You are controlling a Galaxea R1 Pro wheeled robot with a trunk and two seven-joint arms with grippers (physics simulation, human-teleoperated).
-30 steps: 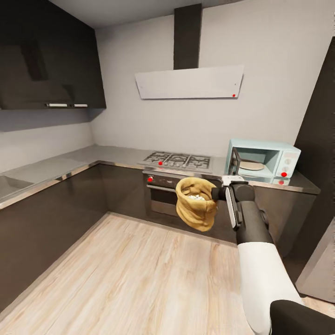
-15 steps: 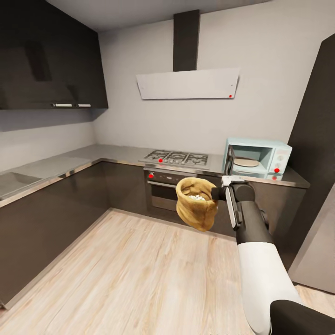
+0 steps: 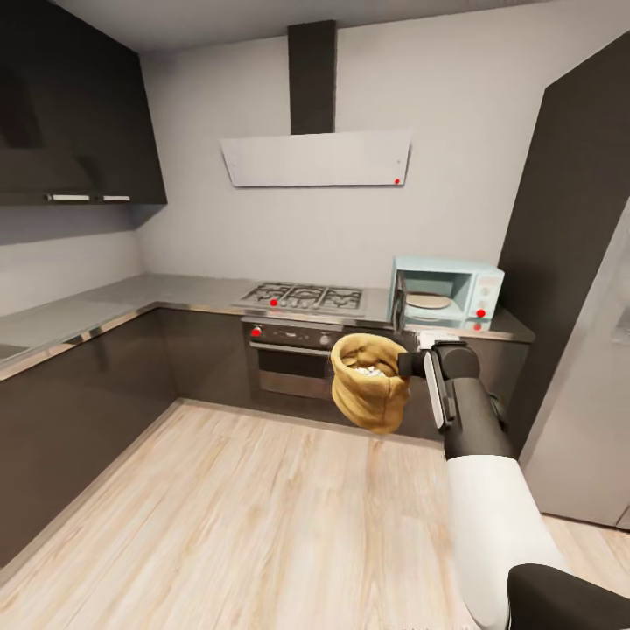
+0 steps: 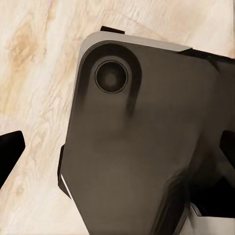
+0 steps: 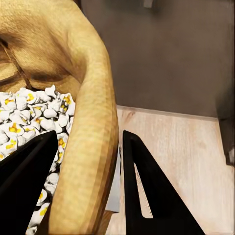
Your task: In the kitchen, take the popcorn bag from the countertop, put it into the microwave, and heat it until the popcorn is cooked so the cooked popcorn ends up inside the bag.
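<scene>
My right gripper [image 3: 405, 363] is shut on the rolled rim of the tan popcorn bag [image 3: 369, 385], holding it in the air over the wooden floor in front of the cabinets. In the right wrist view the bag [image 5: 73, 73] is full of white and yellow popped kernels [image 5: 29, 117], and its rim runs between the fingers of the gripper [image 5: 88, 183]. The mint microwave [image 3: 448, 289] stands on the grey countertop [image 3: 131, 293] beyond the bag, with its door swung open. My left gripper [image 4: 117, 152] hangs open over the robot's dark body.
A gas hob [image 3: 304, 297] and a built-in oven [image 3: 289, 359] lie left of the microwave, under a white hood [image 3: 315, 157]. A tall dark cabinet [image 3: 569, 254] and a grey appliance [image 3: 591, 420] stand at the right. Wood floor [image 3: 245, 507] stretches between the cabinet runs.
The whole picture has shifted left and the kitchen looks farther off, so the camera has moved. The bag stays in my right gripper in the same place relative to the arm.
</scene>
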